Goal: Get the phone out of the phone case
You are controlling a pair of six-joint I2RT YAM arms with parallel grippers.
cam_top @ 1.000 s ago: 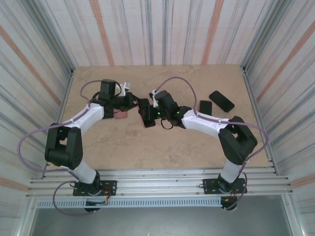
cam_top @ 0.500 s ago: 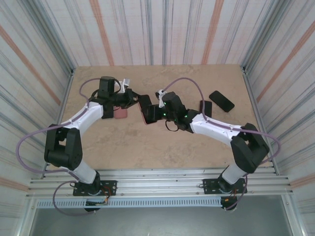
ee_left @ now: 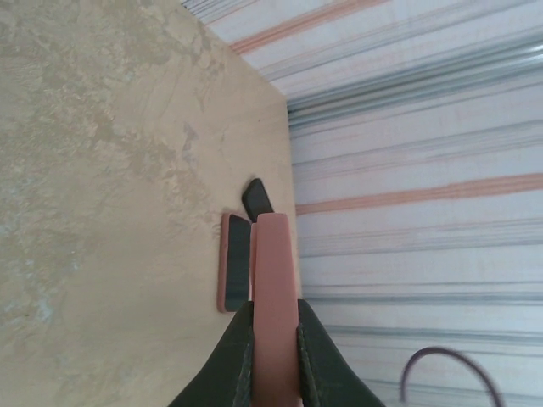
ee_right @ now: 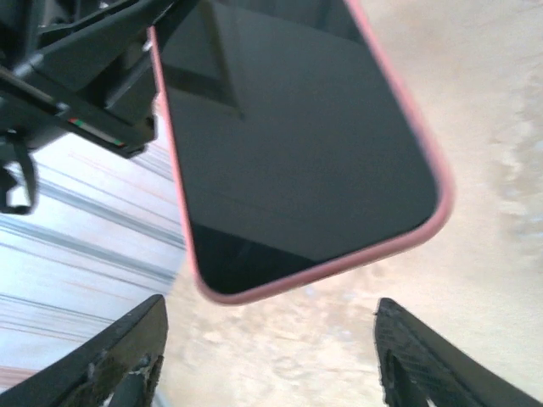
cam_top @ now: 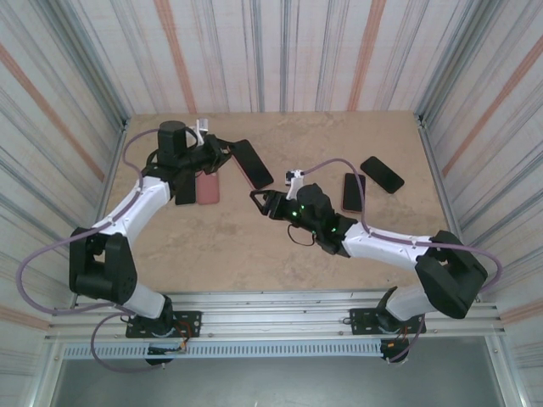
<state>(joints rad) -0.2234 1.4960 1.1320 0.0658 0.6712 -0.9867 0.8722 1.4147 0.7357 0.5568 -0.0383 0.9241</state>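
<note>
- We see the left pincer [cam_top: 222, 155] clamped narrow on the pink phone case [ee_left: 276, 288]. One dark finger [ee_left: 233, 360] presses each side of the case's edge.
- The phone [ee_right: 288, 127] sits inside that case, its dark screen framed by the pink rim. The pair is held above the desk [cam_top: 339, 136], left of centre and toward the far side.
- The right pincer [cam_top: 257, 197] stands wide with nothing between its jaws. It is near the middle of the desk, just on the near side of the held phone and apart from it.
- From the right wrist we see its two fingers [ee_right: 119, 356] spread at the lower corners, with the rounded end of the cased phone just beyond the tips.
- Under the left arm a pink flat piece [cam_top: 208, 188] and a black flat piece [cam_top: 185, 191] lie side by side on the desk.
- On the right side lie a second pink-cased phone [cam_top: 354, 192] and, farther right, a bare black phone [cam_top: 382, 174].
</note>
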